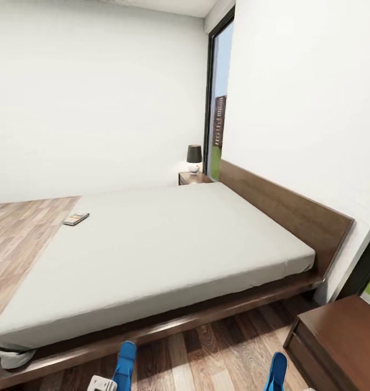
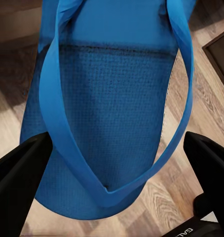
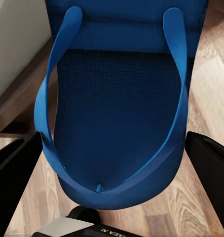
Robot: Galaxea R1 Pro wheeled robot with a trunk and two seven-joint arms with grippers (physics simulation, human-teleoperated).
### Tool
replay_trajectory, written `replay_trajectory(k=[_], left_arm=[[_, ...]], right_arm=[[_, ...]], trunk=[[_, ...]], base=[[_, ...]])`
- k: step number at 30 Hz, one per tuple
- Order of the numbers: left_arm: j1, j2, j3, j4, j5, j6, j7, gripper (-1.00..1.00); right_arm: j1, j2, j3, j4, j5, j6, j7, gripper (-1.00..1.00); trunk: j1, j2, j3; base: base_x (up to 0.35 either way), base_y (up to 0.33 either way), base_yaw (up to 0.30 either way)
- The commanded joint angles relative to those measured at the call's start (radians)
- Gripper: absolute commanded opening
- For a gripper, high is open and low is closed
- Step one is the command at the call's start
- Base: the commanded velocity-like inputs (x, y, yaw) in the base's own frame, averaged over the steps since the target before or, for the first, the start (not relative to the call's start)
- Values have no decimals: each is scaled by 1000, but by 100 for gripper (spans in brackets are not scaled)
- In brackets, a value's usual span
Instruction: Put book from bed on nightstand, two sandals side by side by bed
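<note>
Left gripper point(image 2: 112, 163): I read the two dark fingers point(image 2: 18, 173) as set wide, one on each side of the left sandal point(image 2: 109, 113). The strap spans the gap between them and each side touches a finger edge, so I judge it clamped, not loose.
Right gripper point(image 3: 112, 163): same posture. The fingers point(image 3: 210, 168) stand wide apart with the right sandal point(image 3: 117, 113) between them, its toe end nearest the wrist and its straps facing the camera.
Sandals, head view: the left sandal point(image 1: 125, 363) and the right sandal point(image 1: 276, 372) hang well apart, both above the floor point(image 1: 206, 347) beside the bed point(image 1: 152, 255).
Book point(image 1: 76, 218): lies flat on the mattress near its far edge, well beyond both sets of fingers.
Risk, slip: thin flexible sandals held by their straps may bow and slide out between the fingers.
Risk, placement: released from this spread, I expect the pair to land apart, not side by side.
Risk, collision: the near nightstand point(image 1: 342, 342) sits close outboard of the right fingers.
Surface: light wood-plank floor, flat.
Room: white walls, a dark-framed window point(image 1: 217, 103), a far nightstand point(image 1: 193, 177) carrying a lamp point(image 1: 194, 157).
</note>
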Motion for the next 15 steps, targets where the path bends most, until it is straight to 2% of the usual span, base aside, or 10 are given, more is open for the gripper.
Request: replay_trajectory(k=[1,15], left_arm=[[-1,0,8,1,-10,-5,-1,-100],[-1,0,8,1,-10,-5,-1,-100]], right_arm=[[0,0,-5,0,1,5,4,-100],[0,0,-5,0,1,5,4,-100]], trunk=[[0,-1,-1],[0,-1,-1]], base=[[0,0,270],[0,0,269]])
